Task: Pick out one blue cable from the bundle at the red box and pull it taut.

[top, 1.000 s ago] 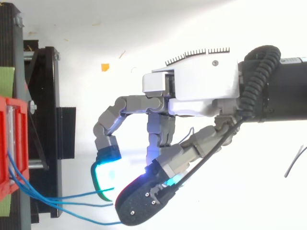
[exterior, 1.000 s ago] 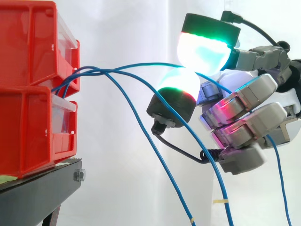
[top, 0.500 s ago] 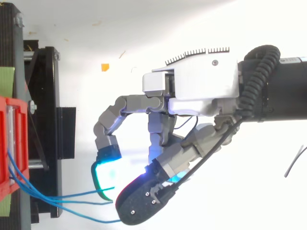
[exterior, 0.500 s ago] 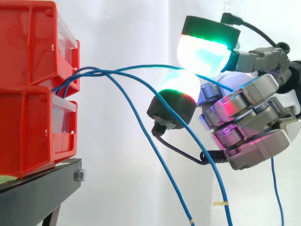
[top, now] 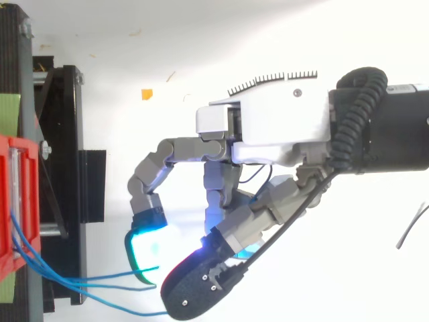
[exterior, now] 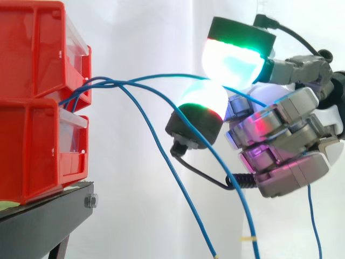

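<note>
Evidently the blue cable (exterior: 156,76) has been singled out. It leaves the bundle (exterior: 86,85) at the gap between the two tiers of the red box (exterior: 35,54) and rises in a shallow arc. It then runs in between two glowing pads (exterior: 234,59) of the robot hand (exterior: 280,135). We read the robot hand as clenched on that cable: the upper and lower pads sit close together around it, and the other fingers are curled in behind. The exact contact point is hidden between the pads.

The cable is not yet taut, since its line from box to pads bows upward. Two more blue strands (exterior: 161,156) sag away from the bundle. They fall below the lower pad, apart from the chosen one. From above, the strands fan out from the red box (top: 17,201) toward the robot hand (top: 268,131). The box stands on a black stand (exterior: 48,216) before a white curtain (exterior: 135,32).

We judge the pick done and the pull in hand. The next move calls for drawing the robot hand straight away from the box until the arc flattens. The pinch must stay firm, and the loose strands should not be snagged on the lower pad.
</note>
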### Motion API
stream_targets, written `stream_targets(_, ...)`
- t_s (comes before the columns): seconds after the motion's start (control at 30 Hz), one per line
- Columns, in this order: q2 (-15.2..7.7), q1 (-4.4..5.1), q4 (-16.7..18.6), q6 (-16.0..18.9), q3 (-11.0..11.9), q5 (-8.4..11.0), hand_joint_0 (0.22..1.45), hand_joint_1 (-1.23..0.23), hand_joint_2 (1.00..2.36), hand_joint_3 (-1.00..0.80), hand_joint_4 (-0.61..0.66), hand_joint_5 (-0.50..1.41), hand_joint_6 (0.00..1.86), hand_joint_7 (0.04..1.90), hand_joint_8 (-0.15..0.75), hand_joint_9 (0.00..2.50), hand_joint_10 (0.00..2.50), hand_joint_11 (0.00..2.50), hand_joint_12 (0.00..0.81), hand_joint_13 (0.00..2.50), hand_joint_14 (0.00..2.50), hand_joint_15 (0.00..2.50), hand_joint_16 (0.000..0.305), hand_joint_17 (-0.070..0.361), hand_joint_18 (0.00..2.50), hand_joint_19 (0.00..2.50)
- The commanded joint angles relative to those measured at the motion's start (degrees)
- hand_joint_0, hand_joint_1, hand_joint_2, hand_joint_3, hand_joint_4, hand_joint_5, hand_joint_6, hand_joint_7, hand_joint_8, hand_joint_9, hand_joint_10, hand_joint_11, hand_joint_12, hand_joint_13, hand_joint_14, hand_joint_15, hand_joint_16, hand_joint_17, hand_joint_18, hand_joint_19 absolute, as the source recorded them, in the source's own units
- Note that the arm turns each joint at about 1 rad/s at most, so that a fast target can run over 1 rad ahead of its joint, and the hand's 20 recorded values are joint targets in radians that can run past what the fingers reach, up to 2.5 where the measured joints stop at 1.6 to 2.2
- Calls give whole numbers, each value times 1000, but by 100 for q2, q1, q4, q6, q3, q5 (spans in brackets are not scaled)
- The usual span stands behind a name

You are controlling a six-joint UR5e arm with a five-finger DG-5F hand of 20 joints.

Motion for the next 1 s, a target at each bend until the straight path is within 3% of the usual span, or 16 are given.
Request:
stream_targets(0.0,5,26,24,-96,-128,12,620,-755,1010,-231,-102,-41,899,1046,251,1646,12,1783,341,1301,1499,1095,54,122,1320,1415)
stream_targets(0.13,312,35,-55,-263,-145,162,620,-755,1010,-231,-103,-41,899,1037,243,1661,9,1804,334,1302,1499,1099,55,123,1322,1419)
stream_targets(0.2,356,35,-90,-272,-172,188,621,-755,1010,-233,-102,-41,898,1040,244,1674,9,1838,339,1304,1504,1102,54,121,1326,1430)
stream_targets(0.3,541,35,-266,-307,-321,337,621,-756,1010,-233,-102,-40,898,1042,237,1686,6,1868,342,1305,1523,1093,54,122,1336,1429)
stream_targets(0.47,567,35,-319,-307,-339,452,621,-758,1010,-230,-101,-39,897,1046,235,1713,0,1927,338,1301,1563,1086,55,123,1348,1436)
stream_targets(0.97,576,35,-46,-316,-348,443,623,-762,1009,-230,-93,-39,896,1050,239,1726,5,1948,334,1297,1604,1061,54,121,1351,1440)
